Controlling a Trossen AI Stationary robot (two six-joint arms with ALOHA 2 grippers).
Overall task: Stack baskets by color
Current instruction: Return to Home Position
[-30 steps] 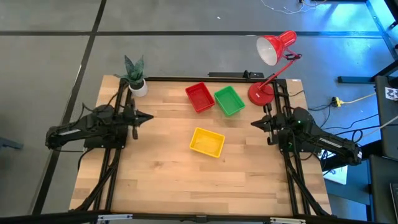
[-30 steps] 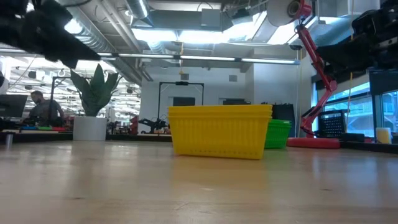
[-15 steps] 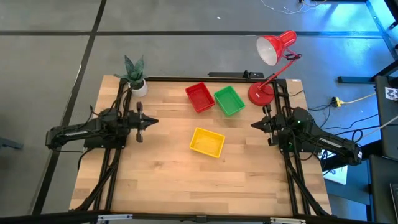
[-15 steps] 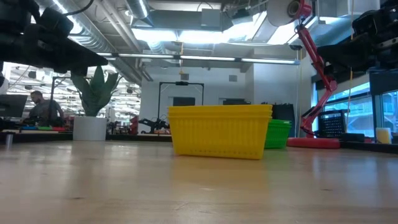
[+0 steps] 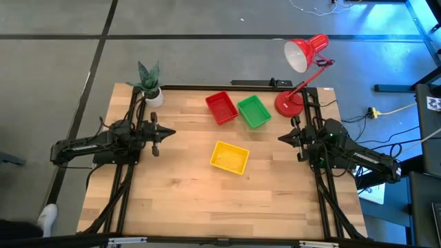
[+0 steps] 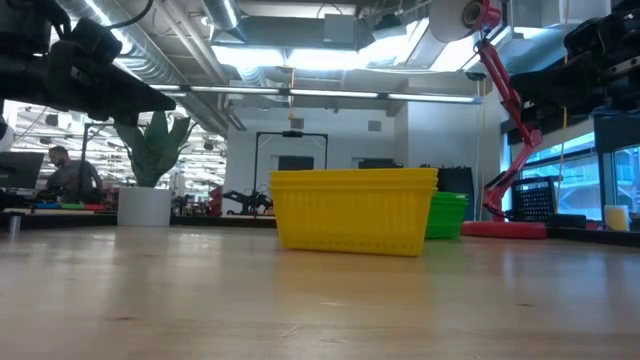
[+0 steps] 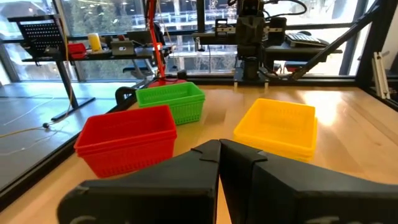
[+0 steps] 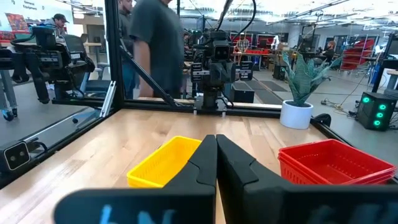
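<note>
In the high view, three piles of baskets sat in the middle of the table (image 5: 207,203): the red stack (image 5: 221,107) and the green stack (image 5: 253,111) side by side at upper centre, the yellow stack (image 5: 229,158) alone below them, its long axis running nearly left to right with a slight tilt. The left gripper (image 5: 167,133) hung at centre left and the right gripper (image 5: 281,138) at centre right, both pointing inward, so every pile lay between the two tips and clear of them; the green stack was nearer the right one. Withdrawing either arm outward would likely carry it away from the baskets, not across them. In the low view, the yellow stack (image 6: 355,210) filled the centre, with the green stack (image 6: 447,215) partly hidden behind it at its right side. In the left wrist view, the left gripper (image 7: 219,144) had its fingers pressed together on nothing, with the red stack (image 7: 127,137) at the left, the green stack (image 7: 171,102) behind it and the yellow stack (image 7: 278,124) at the right. In the right wrist view, the right gripper (image 8: 215,140) was likewise closed and empty, the yellow stack (image 8: 165,163) lower left and the red stack (image 8: 333,163) lower right.
</note>
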